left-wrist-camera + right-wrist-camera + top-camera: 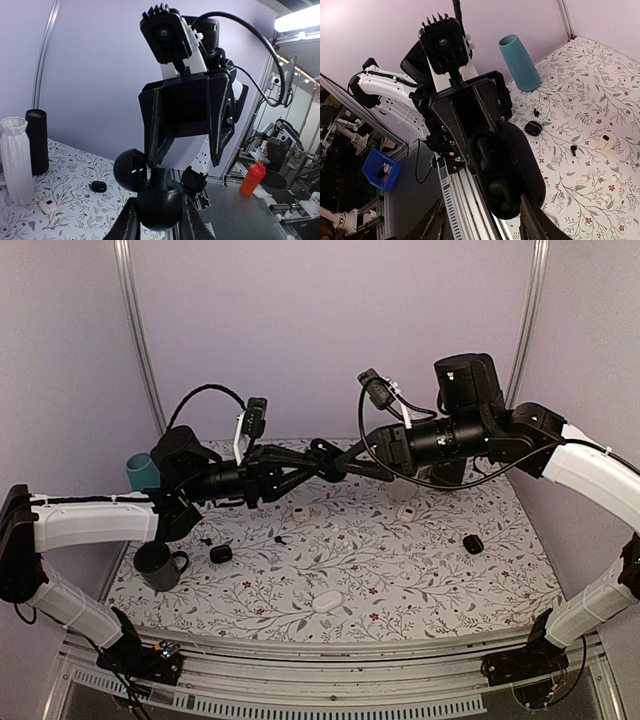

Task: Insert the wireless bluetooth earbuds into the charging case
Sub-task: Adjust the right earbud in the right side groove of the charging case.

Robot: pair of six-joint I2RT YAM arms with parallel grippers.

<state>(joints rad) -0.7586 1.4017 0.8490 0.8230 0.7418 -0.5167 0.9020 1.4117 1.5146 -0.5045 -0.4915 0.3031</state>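
Barely started tbh: left gripper clamps the open charging case mid-air, right gripper jaws spread wide around it, gripping nothing. Earbuds lie loose on the table, well below both jaws

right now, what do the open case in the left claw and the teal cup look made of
Open case: likely black moulded plastic, satin finish; soft sheen along its wells. Teal cup: smooth and matte, plastic or maybe ceramic; even colour, no sharp glare.
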